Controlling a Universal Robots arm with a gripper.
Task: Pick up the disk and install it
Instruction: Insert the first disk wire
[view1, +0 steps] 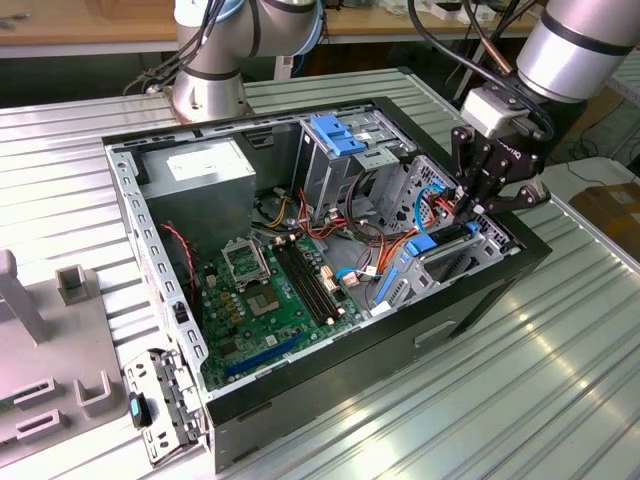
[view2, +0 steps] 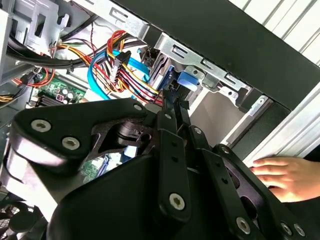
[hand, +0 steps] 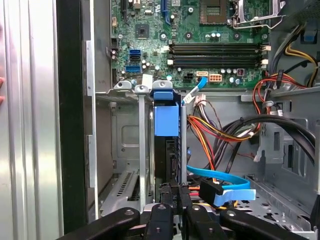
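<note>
Gripper (view1: 468, 207) at case (view1: 300, 385) edge, 3 o'clock in exterior view, fingers closed together above disk (hand: 166, 120) standing in bay; grasp unclear.

The drive bay blocks the fingertips in the exterior view; in both wrist views my gripper's linkages cut off at the frame edge. The disk (hand: 166, 150) sits edge-on in the drive bay (hand: 142, 165), label unseen, lower end hidden behind my fingers (hand: 172, 200). A person's hand (view2: 287, 176) is partly cut off by the frame edge. The motherboard (hand: 200, 40) runs off-frame.
</note>
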